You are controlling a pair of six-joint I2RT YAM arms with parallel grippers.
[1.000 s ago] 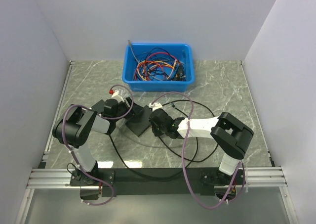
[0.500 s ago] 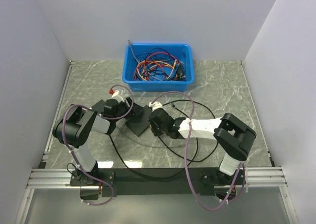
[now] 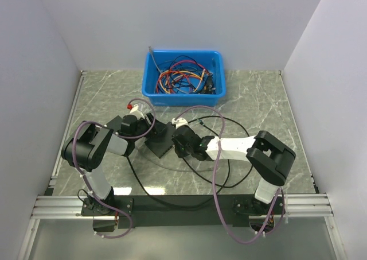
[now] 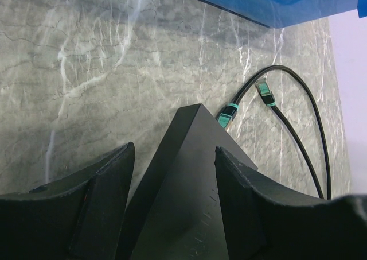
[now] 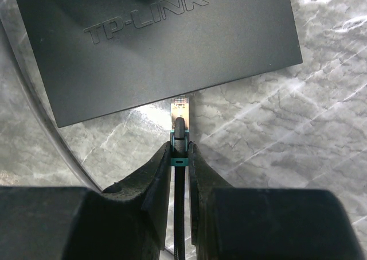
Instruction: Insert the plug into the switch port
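The black TP-LINK switch [image 3: 160,143] lies on the marble table between the two arms. My left gripper [image 4: 175,156] straddles one corner of the switch [image 4: 189,185], a finger pressed against each side, and holds it. My right gripper [image 5: 180,152] is shut on the teal boot of a black cable just behind the clear plug [image 5: 181,107]. The plug tip sits right at the near edge of the switch [image 5: 160,42], pointing into it. The port face is hidden under that edge. From above, the right gripper [image 3: 176,140] sits against the switch's right side.
A blue bin [image 3: 183,93] of tangled cables stands at the back centre. The held black cable [image 3: 229,156] loops over the table to the right of the switch. Two more teal-booted plugs [image 4: 228,115] lie beyond the switch corner, near the bin's wall [image 4: 275,2].
My right gripper has edged slightly left with the plug, closer to the switch. The left arm and switch have stayed put.
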